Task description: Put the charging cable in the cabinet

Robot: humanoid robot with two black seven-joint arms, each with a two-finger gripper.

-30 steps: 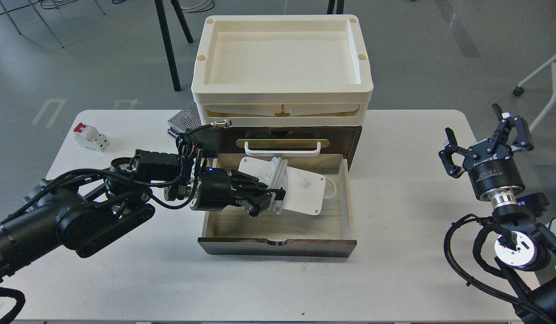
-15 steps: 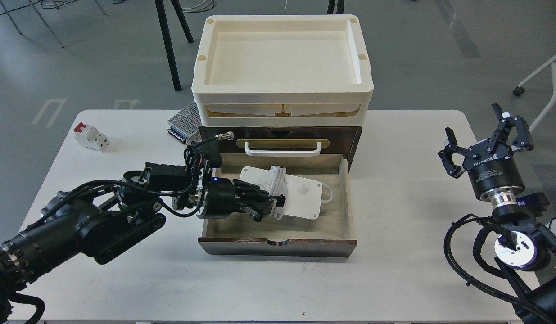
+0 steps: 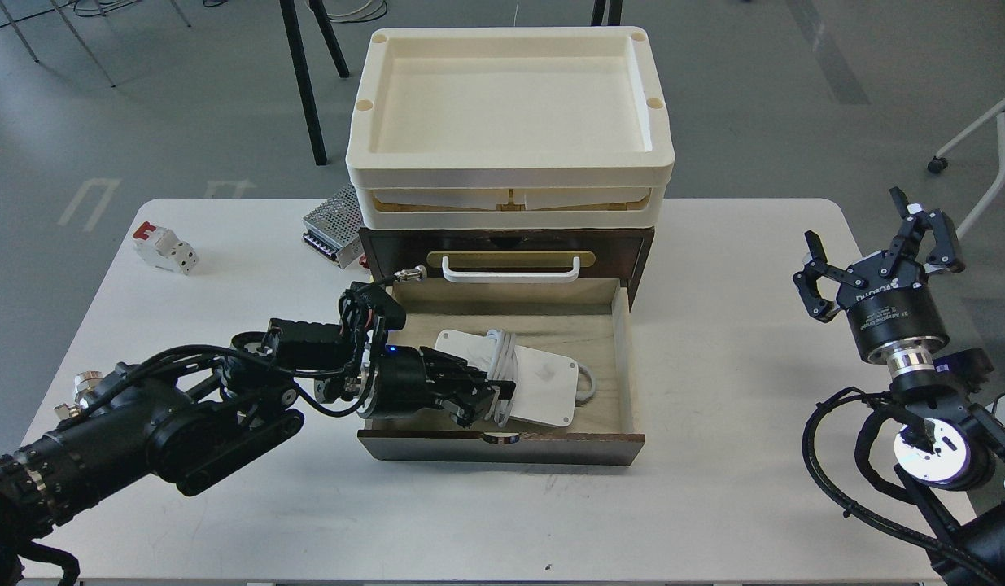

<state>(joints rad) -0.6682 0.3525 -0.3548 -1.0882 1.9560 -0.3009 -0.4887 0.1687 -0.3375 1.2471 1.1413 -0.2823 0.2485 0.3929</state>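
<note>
In the cabinet (image 3: pixel 502 244) drawer, charging cable (image 3: pixel 535 389) now lower, left end effector (image 3: pixel 486 399) still gripping

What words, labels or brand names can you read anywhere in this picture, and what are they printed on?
"ROBOTIQ": white lettering on the body of the right end effector, seen at an angle and only partly legible.
Charging cable: a faint grey mark on its top, too small to read.
Breaker on the table: no readable print.
Power supply box: any label is too small to read.
Cabinet, its trays, left end effector: no text.
</note>
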